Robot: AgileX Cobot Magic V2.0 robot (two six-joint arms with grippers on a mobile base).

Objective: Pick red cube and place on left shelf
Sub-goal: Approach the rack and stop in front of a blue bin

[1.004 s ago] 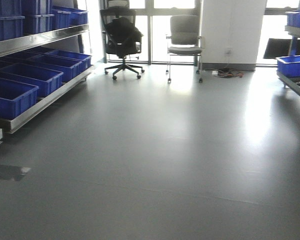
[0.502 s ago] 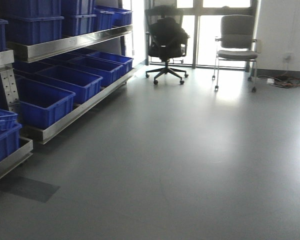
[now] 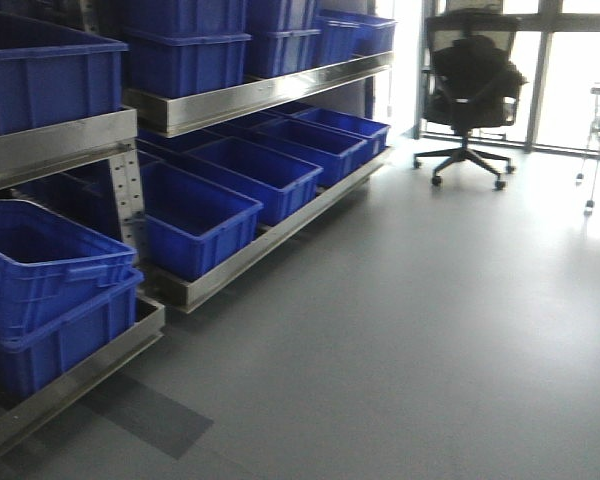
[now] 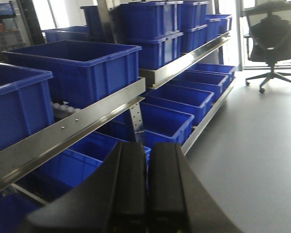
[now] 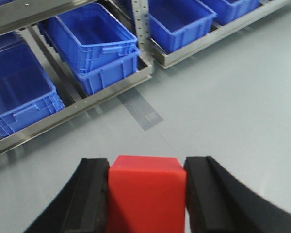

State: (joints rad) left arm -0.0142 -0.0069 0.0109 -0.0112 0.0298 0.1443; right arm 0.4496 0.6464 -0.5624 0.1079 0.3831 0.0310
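One red cube [image 5: 146,194] sits clamped in the right pincer [image 5: 146,166].

Daylight poured from the windows [image 3: 565,70] at the front view's far right, blown to white, leaving glare on the floor [image 3: 580,215] and the chair [image 3: 470,80] a dark silhouette. Bins [image 3: 220,215] under the shelf [image 3: 250,100] sat in shade, and the whole frame was soft. Close to its lens, the left gripper [image 4: 148,150] was black and blurred. The cube [image 5: 146,194] was evenly lit, its edges soft.
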